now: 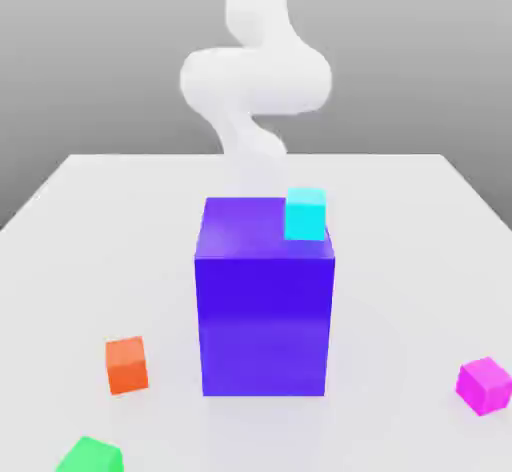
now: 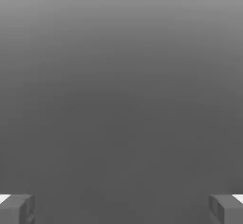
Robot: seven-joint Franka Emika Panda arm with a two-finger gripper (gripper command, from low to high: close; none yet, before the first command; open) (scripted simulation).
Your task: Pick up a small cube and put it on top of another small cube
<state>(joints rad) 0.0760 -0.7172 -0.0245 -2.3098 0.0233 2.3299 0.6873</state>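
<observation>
Exterior view: the big purple-blue block (image 1: pixel 264 325) is the landmark on the pale tabletop (image 1: pixel 400 200). The task's small cube (image 1: pixel 484 386), bright magenta-pink, sits on the tabletop well apart from the block, toward the exterior view's right. Toward the exterior view's left of the block are an orange cube (image 1: pixel 127 366), resting near it, and a green cube (image 1: pixel 90 457), farther off and nearer the camera. A cyan cube (image 1: pixel 306 215) appears at the block's upper edge on the exterior view's right; whether it rests on top or lies behind cannot be told. The white arm (image 1: pixel 255 80) is beyond the block, and the magenta-pink cube is well away from it. Neither the lift nor the stacking is done; reaching, grasping, carrying and placing all seem left, so the task looks to be at its start.

Hand view: the pincer (image 2: pixel 121 210) stands wide open, its two fingers far apart with nothing between them, so no cube is held.
</observation>
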